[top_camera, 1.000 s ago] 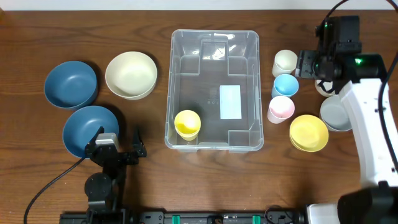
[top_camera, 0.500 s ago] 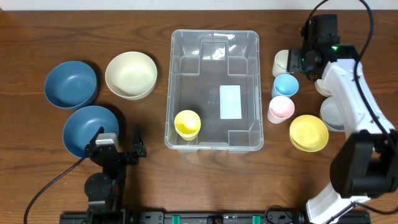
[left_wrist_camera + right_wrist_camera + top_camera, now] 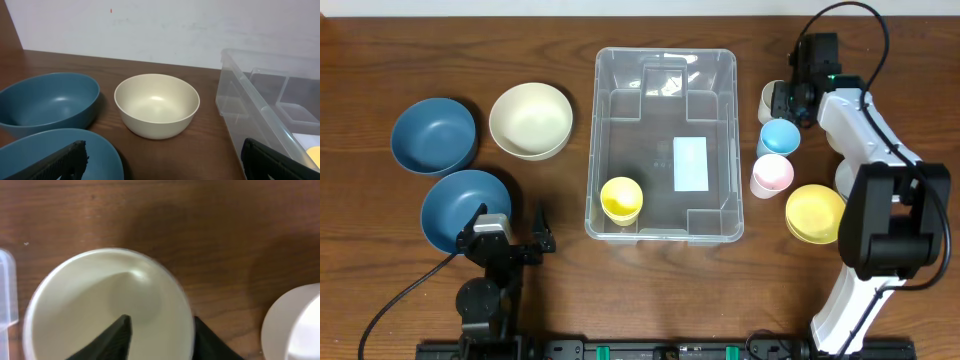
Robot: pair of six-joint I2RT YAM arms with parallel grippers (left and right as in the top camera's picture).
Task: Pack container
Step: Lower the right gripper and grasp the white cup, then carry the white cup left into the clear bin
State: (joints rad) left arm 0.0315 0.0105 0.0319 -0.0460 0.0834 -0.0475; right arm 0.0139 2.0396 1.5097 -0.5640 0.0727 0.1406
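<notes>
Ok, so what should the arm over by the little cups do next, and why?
Probably shut the right gripper on the rim of the cream cup. It looks open and straddles the cup's wall, one tip inside and one outside, so a gentle pinch should grab it. The cup could then be lifted into the container, where a yellow cup already sits.
</notes>
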